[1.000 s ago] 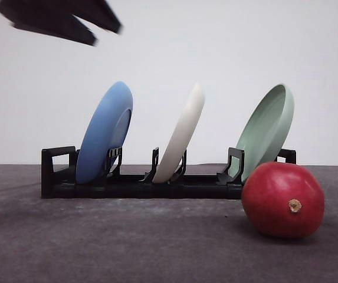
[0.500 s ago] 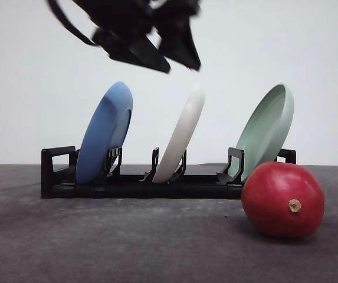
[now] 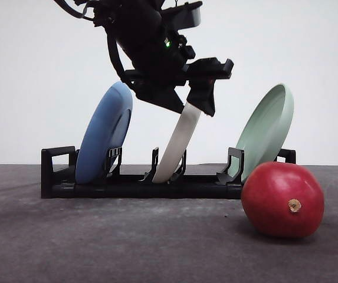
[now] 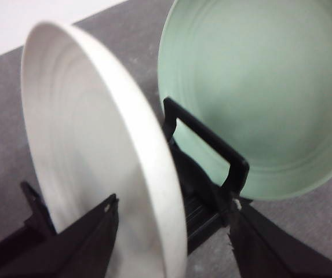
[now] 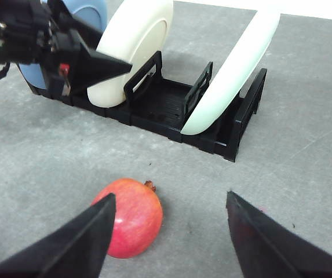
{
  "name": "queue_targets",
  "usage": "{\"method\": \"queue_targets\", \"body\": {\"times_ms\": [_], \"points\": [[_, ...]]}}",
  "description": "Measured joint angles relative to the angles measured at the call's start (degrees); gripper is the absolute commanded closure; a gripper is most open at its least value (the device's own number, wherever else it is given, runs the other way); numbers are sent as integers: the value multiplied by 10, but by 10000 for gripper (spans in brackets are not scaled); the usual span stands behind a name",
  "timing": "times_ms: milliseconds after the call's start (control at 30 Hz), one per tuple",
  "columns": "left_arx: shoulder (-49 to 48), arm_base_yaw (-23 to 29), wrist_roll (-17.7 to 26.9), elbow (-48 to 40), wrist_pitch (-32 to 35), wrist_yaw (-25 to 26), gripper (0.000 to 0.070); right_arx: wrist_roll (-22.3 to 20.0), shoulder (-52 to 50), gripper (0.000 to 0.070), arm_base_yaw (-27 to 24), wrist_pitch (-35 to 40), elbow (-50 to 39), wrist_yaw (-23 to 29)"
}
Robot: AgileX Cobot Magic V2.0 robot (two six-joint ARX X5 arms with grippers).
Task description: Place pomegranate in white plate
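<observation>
Front view: unmarked pomegranate [image 3: 282,199], white plate [image 3: 179,144].

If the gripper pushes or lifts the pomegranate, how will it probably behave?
The pomegranate looks round and rests freely on the table, so a push would probably roll it. Its glossy, smooth skin may slip between the fingers. It seems solid, likely rather heavy for its size.

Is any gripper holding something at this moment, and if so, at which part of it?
Nothing is held. The left gripper is open, its fingers on either side of the white plate's upper rim. The right gripper is open, away from the pomegranate.
</observation>
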Motion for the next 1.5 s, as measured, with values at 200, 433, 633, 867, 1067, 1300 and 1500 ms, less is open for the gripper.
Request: {"method": "queue_targets", "body": {"times_ms": [200,433,633,867,1067,1300,1500], "points": [[0,0,-3,0,-20,-1,593,0,0,314,0,0,0,0],[0,0,-19,0,-23,1,686,0,0,314,0,0,0,0],[0,0,-46,0,-26,3,687,0,0,314,0,0,0,0],[-13,0,-82,0,-32,2,687,0,0,314,0,0,0,0],[-51,0,-102,0,-34,3,688,0,0,314,0,0,0,0],[-101,0,-136,0,-35,12,688,0,0,314,0,0,0,0],[-149,1,-180,0,-59,44,688,0,0,314,0,0,0,0]]}}
